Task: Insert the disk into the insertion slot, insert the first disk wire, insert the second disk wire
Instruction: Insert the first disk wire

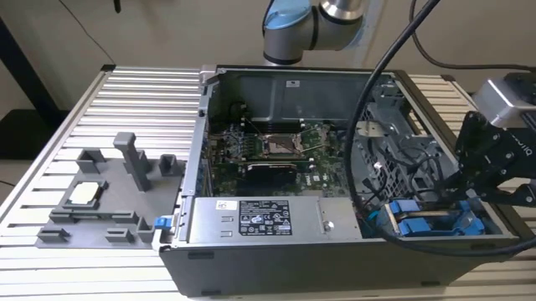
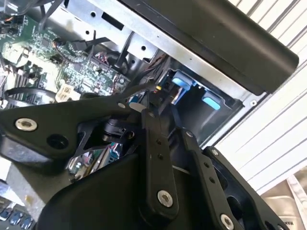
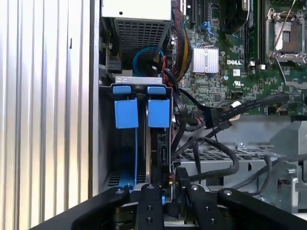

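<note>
The disk (image 3: 162,146) stands edge-on in the insertion slot (image 3: 139,87), beneath one of two blue tabs (image 3: 158,112), with its connector edge facing out. In the exterior view the slot's blue rails (image 1: 435,221) sit at the case's front corner on that view's right. My gripper (image 3: 172,194) hangs right over the disk's edge, its fingers (image 3: 148,206) close together around a black wire connector (image 3: 180,181). In the second wrist view the gripper (image 2: 152,98) points into the bay by the blue tabs (image 2: 181,80). In the exterior view the gripper (image 1: 463,199) dips into the case.
A second black cable with a plug (image 3: 214,117) crosses loose above the perforated grey cage (image 3: 216,158). The motherboard (image 1: 268,147) and the labelled power-supply box (image 1: 263,219) fill the case. A grey fixture (image 1: 100,200) stands on the slatted table (image 1: 100,269) on the exterior view's left.
</note>
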### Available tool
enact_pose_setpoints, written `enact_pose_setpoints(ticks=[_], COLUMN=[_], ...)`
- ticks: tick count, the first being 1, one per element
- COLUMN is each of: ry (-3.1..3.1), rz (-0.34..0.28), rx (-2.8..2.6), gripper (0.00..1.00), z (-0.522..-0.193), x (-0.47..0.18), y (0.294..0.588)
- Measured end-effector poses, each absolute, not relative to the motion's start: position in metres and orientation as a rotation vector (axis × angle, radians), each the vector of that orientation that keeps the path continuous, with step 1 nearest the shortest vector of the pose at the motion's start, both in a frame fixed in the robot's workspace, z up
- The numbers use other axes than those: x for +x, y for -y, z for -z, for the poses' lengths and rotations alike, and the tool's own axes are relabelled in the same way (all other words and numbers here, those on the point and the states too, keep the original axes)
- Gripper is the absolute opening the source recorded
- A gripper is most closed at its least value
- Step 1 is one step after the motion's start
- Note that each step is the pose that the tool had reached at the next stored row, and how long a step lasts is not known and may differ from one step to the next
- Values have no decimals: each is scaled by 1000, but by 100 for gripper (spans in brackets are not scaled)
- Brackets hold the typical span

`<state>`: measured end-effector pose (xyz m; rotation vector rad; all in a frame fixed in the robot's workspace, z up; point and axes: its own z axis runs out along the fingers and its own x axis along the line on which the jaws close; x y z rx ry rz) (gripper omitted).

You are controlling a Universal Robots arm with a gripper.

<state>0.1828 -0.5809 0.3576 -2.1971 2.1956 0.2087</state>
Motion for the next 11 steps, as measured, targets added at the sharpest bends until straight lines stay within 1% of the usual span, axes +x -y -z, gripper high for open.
enact_pose_setpoints(ticks=[5, 9, 11], ry=[-2196, -2194, -2195], rz=[-208, -211, -209], rx=[-2197, -2196, -2197], gripper=[27, 27, 27], z=[-380, -381, -381], x=[183, 183, 183], y=[581, 581, 575])
